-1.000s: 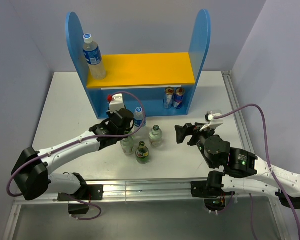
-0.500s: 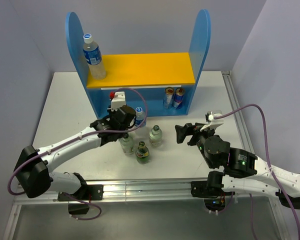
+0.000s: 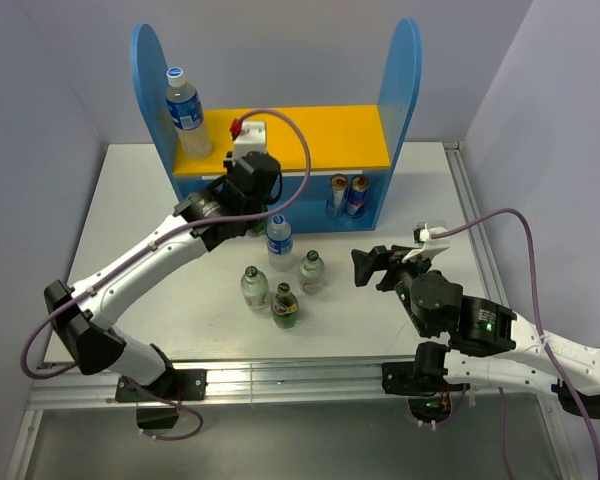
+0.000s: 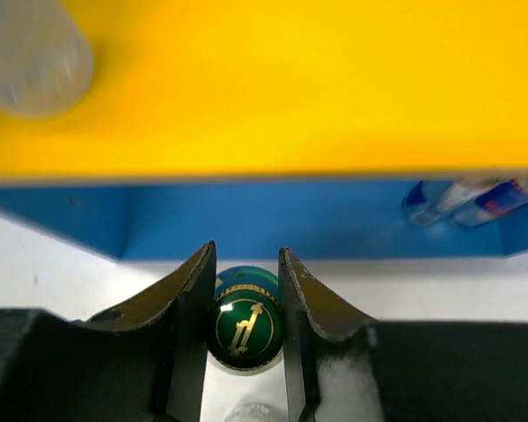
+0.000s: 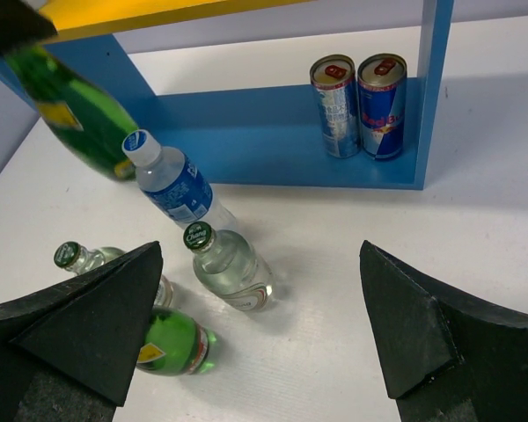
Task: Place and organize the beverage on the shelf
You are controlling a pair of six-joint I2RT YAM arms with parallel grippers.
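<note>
My left gripper point(image 4: 246, 286) is shut on the neck of a green bottle with a green-and-gold cap point(image 4: 244, 327). It holds the bottle off the table, just before the shelf point(image 3: 400, 70) and below the front edge of its yellow board point(image 3: 300, 135). The held bottle hangs tilted in the right wrist view point(image 5: 75, 110). From above, the left wrist point(image 3: 248, 180) hides it. My right gripper point(image 3: 365, 268) is open and empty, right of the bottles on the table. A water bottle point(image 3: 187, 112) stands on the yellow board at the left. Two cans point(image 3: 347, 195) stand on the blue base at the right.
On the table before the shelf stand a blue-label water bottle point(image 3: 278, 240), two clear glass bottles point(image 3: 311, 270) point(image 3: 252, 285) and a green bottle point(image 3: 286, 306). The right wrist view shows two of them partly behind its left finger, the nearest clear one point(image 5: 229, 268) in the middle.
My left gripper has risen from the cluster of bottles with the green bottle in it and moved back toward the shelf's yellow board. The right arm has not moved.
</note>
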